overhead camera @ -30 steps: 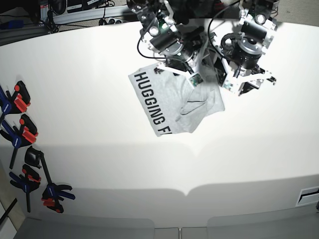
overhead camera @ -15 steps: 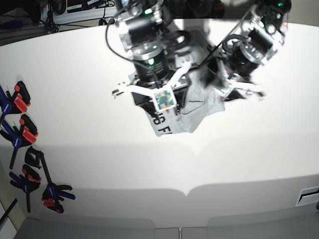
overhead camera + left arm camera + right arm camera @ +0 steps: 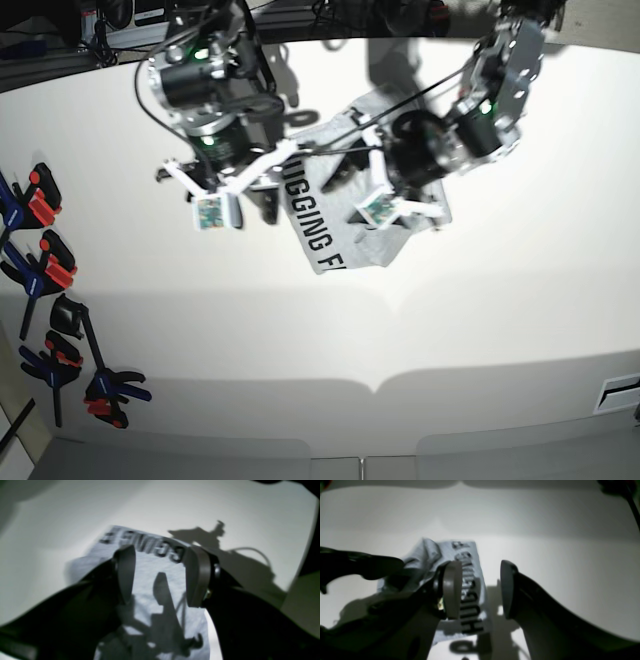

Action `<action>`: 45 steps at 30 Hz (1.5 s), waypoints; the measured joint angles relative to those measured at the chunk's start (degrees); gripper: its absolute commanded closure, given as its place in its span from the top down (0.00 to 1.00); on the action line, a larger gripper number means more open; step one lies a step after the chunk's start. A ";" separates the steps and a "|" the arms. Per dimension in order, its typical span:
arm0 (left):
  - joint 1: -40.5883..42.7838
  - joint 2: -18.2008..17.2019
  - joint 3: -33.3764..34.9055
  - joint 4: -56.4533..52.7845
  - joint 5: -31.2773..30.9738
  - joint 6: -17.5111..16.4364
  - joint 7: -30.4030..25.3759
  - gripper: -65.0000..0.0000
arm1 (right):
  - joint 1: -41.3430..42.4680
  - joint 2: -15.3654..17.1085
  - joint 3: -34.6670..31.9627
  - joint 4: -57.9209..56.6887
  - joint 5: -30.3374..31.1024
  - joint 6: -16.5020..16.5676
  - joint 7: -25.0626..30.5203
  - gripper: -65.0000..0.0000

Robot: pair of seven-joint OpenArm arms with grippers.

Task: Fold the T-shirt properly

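Grey T-shirt (image 3: 345,215) lying crumpled on white worktop (image 3: 480,300), lettering upward, left gripper (image 3: 160,577) jaws released above fabric, right gripper (image 3: 480,590) jaws released over lettered edge, grasping nothing

Both arms cover much of the T-shirt (image 3: 335,225) in the base view, hiding the first letters of its lettering. The left wrist view is blurred. The clamps (image 3: 45,270) are cut by the left edge.
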 measured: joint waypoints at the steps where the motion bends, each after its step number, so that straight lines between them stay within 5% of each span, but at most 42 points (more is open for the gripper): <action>1: -1.22 0.26 1.38 -1.38 0.17 -0.02 0.09 0.46 | -0.04 0.02 1.25 -0.17 0.00 0.09 -0.04 0.36; 7: -6.88 0.90 10.10 -3.19 14.86 5.33 -0.66 0.46 | -1.07 0.20 6.27 -0.24 -0.22 -0.11 0.57 0.36; 15: -8.35 -1.57 15.91 -3.34 19.28 8.11 1.29 0.46 | -4.55 0.22 6.40 -0.24 -1.40 -0.52 0.94 0.36; 17: -7.67 -1.46 16.00 -3.34 23.21 11.85 -0.42 0.46 | -4.52 0.39 6.47 -0.24 -1.40 -0.55 0.85 0.36; 18: -7.61 -2.25 15.87 -3.37 28.28 14.71 1.92 0.46 | -4.33 0.46 7.45 -0.13 -5.81 -5.09 2.45 0.36; 19: -7.65 -3.82 15.10 -3.96 31.69 18.05 3.69 0.46 | -3.76 1.25 9.51 -0.13 -11.87 -6.40 2.51 0.36; 21: -8.41 -5.75 13.22 -4.83 33.59 22.80 8.02 0.46 | -4.33 2.69 10.32 -0.11 -12.17 -7.56 1.68 0.36; 24: -9.20 -3.85 14.08 -4.04 29.07 26.69 9.35 0.46 | -4.20 1.36 9.09 0.11 -8.87 -6.03 1.66 0.36; 26: -8.70 -3.58 14.91 -4.07 22.03 25.62 8.83 0.46 | -4.20 0.98 9.09 0.11 -8.92 -5.95 1.79 0.36; 38: -8.90 -4.96 14.45 -4.13 19.21 26.56 6.99 0.46 | -4.09 1.66 9.44 0.13 -9.44 -2.25 2.23 0.36; 45: -8.87 -4.81 14.45 -4.28 8.74 21.03 6.14 0.46 | -4.09 1.64 9.31 0.13 -9.16 -2.25 2.47 0.36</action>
